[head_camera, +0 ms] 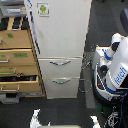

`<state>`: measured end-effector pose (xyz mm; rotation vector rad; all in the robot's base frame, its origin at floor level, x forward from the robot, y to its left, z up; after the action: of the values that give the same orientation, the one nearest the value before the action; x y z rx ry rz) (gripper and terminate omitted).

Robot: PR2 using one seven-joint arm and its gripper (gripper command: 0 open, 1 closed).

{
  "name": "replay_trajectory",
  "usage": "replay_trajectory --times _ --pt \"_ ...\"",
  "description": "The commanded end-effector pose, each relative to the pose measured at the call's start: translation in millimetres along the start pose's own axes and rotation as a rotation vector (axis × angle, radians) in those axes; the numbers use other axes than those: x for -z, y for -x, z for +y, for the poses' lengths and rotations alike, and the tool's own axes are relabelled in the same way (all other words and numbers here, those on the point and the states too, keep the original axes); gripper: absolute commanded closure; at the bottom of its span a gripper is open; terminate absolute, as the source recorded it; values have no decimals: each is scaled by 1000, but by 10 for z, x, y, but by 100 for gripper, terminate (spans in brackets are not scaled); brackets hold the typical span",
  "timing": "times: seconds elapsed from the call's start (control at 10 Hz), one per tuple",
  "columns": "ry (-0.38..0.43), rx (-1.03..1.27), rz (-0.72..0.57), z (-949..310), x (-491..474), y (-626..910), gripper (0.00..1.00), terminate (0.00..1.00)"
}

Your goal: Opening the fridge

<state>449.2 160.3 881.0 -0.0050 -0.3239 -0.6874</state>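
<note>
Claw first: we see three white fingertips (35, 119) at the bottom edge, the left two wide apart, holding and touching nothing; their gripper (64, 120) stands open. From the exterior view's left, we count one tan wooden cabinet (19, 60) with several drawers, some pulled out. Just beside it stands one fridge (61, 35), its upper door shut, one green-and-white sticker (43, 9) on it, two lower drawers with silver handles. At the right stands a white-and-blue robot (114, 67), near the fridge.
</note>
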Motion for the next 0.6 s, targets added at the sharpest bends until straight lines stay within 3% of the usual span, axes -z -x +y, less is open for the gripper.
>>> replay_trajectory --times 0.1,0.6 --pt "-89 -58 -35 955 -569 -1994 0 0" --pt "-135 -272 -49 1788 -928 -2322 0 0"
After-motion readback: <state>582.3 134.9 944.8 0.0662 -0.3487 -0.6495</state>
